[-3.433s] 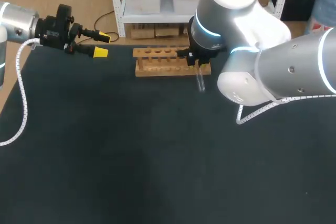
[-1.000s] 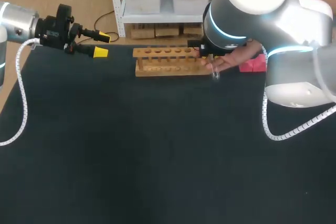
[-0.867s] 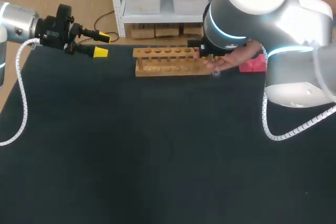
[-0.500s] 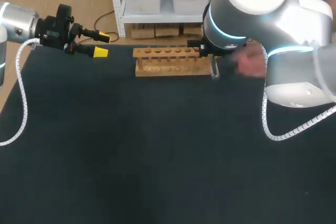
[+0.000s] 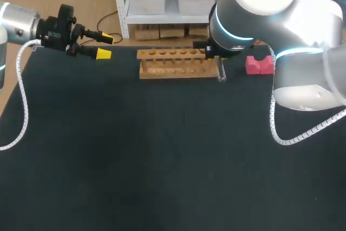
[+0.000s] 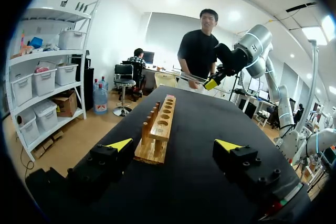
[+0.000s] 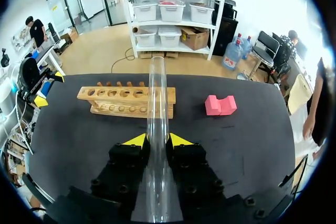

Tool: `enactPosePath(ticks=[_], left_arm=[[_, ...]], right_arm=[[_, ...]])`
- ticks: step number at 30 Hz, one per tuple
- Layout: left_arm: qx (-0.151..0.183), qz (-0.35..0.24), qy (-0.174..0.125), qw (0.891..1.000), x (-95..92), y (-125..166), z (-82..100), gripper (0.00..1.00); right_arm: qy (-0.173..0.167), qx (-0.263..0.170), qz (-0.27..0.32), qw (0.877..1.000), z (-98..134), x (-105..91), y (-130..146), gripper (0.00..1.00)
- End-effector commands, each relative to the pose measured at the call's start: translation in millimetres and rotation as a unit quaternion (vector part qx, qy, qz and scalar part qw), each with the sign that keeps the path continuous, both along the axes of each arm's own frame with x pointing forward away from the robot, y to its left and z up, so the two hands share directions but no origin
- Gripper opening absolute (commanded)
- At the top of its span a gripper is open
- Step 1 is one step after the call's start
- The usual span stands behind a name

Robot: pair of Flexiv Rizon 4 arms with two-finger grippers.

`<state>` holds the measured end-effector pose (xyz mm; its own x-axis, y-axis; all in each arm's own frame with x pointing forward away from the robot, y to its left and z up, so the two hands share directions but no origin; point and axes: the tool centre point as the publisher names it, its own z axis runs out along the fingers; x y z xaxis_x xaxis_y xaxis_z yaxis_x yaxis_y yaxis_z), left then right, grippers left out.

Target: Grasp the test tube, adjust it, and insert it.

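Clear glass test tube (image 7: 157, 93) sits clamped between the two yellow tips of the right claw (image 7: 157, 141), sticking out past them on both sides, steeply across the line of the fingers. Seen from the head view, the tube hangs just beside the right end of the long wooden rack (image 5: 175, 63) with its row of round holes, outside those holes. A small pink block (image 5: 259, 64) lies on the dark counter (image 5: 162, 160) near the rack's right end, apart from it. Over the far left corner of the counter, well apart from the rack, the left claw (image 5: 104, 46) hovers, spread wide around nothing.
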<state>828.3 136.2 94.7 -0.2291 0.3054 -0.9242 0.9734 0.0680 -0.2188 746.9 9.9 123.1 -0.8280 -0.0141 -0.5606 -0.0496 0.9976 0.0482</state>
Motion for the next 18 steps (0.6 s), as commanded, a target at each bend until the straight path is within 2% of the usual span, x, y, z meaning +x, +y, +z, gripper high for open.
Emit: enactPosePath(ticks=[1, 7, 18], left_arm=[[0.000, -0.001, 0.000, 1.000, 0.2, 0.3, -0.7, 1.00], [0.000, -0.001, 0.000, 1.000, 0.2, 0.3, -0.7, 1.00], [0.000, -0.001, 0.000, 1.000, 0.2, 0.3, -0.7, 1.00]], right_arm=[[-0.003, 0.000, -0.001, 1.000, -0.4, -1.3, -0.8, 0.00], [-0.003, 0.000, -0.001, 1.000, -0.4, -1.3, -0.8, 0.00], [-0.008, 0.015, 0.018, 1.000, -19.8, 27.0, 12.0, 0.00]])
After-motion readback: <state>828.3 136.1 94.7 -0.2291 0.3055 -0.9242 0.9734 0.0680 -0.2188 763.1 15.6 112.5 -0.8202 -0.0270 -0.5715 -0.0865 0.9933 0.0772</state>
